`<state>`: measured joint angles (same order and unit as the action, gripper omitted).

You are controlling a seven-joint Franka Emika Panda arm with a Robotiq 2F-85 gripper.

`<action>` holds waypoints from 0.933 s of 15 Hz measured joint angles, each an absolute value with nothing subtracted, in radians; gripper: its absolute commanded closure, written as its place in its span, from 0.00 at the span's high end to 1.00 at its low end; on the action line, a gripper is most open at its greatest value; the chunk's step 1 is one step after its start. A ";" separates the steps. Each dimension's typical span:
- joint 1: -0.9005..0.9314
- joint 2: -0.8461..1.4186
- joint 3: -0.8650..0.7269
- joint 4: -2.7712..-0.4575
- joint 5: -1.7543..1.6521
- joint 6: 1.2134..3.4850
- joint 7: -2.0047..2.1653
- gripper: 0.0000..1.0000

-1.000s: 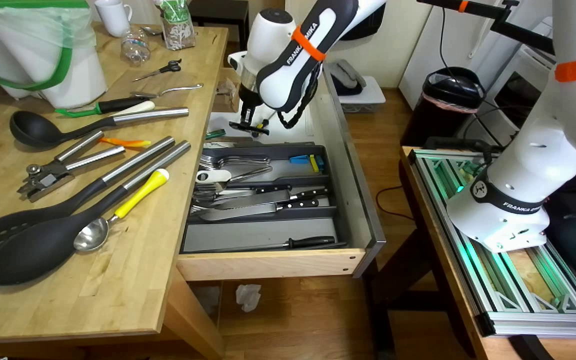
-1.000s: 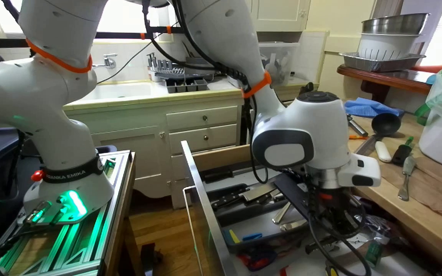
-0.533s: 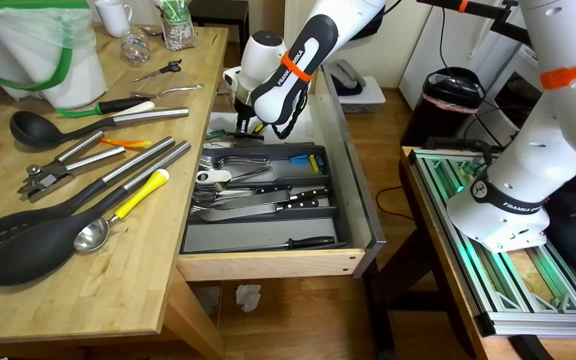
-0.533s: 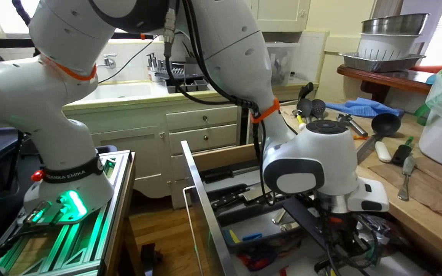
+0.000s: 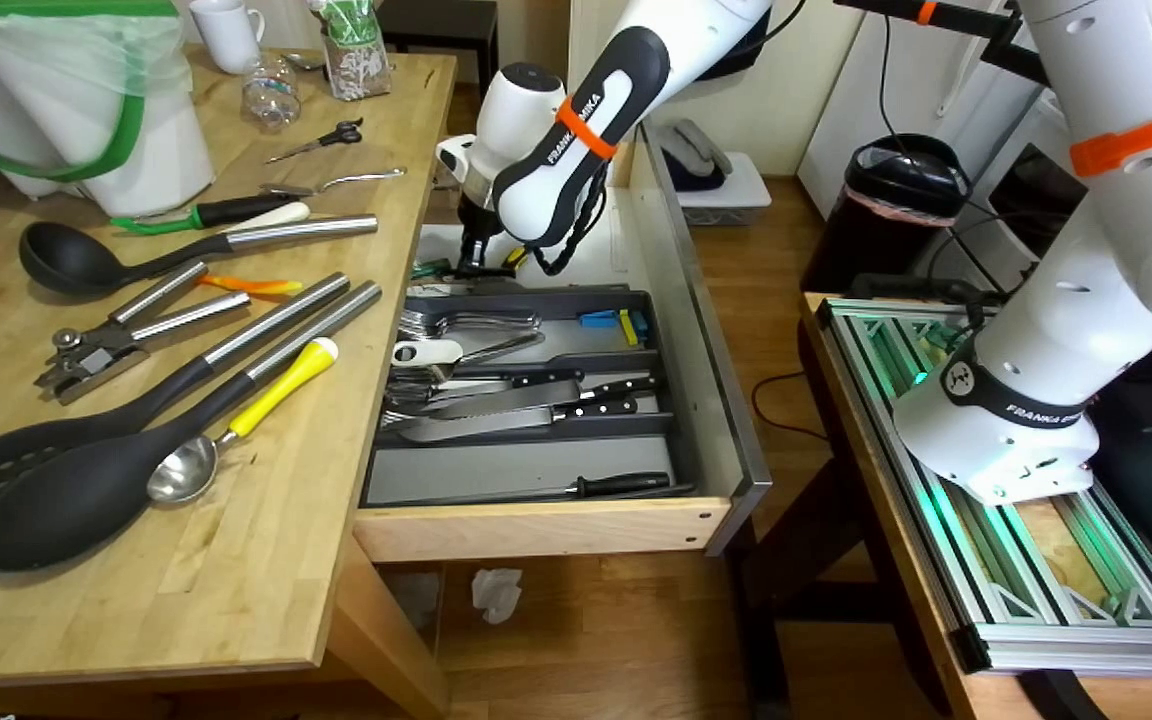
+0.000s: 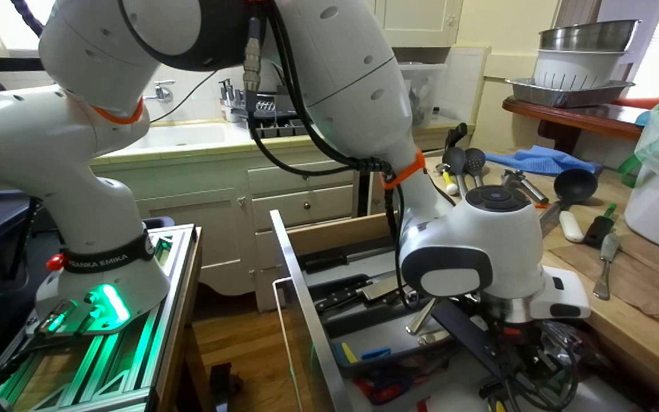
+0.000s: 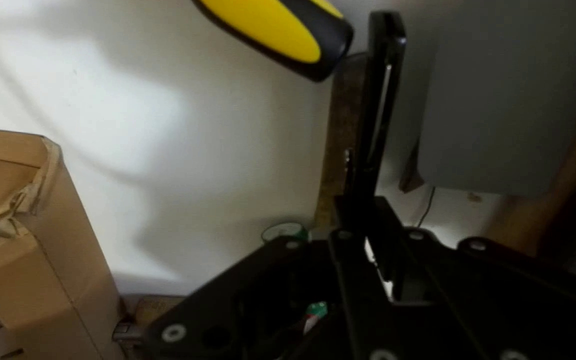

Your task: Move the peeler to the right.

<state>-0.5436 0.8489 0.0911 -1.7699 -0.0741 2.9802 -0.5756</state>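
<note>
A long black thing with a slot along it, which looks like the peeler [image 7: 382, 90], sticks out from between the fingers of my gripper [image 7: 360, 210] in the wrist view. The gripper is shut on it. In an exterior view the gripper [image 5: 474, 255] is low in the open drawer, behind the cutlery organizer and near the wooden table's edge. The peeler [image 5: 476, 271] shows there as a dark bar under the fingers. I cannot tell whether it touches the drawer floor. In an exterior view cables and the wrist hide most of the gripper [image 6: 524, 355].
A yellow-and-black handle [image 7: 273, 30] lies close beside the peeler's far end. A cardboard box [image 7: 63, 240] stands at left in the wrist view. The organizer [image 5: 526, 300] holds knives and cutlery. The drawer's front wall [image 5: 701, 350] and the wooden table's edge [image 5: 416, 200] bound the space.
My gripper has come down into the drawer with the black peeler held. It has also moved slightly toward the wooden table. Most of the motion was in the earlier half second.
</note>
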 measured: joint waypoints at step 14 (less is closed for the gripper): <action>-0.334 0.444 -0.066 -2.033 -0.095 2.660 -0.434 1.00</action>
<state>-0.3341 0.4443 -0.0660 -2.0332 -0.0949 2.6603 -0.4343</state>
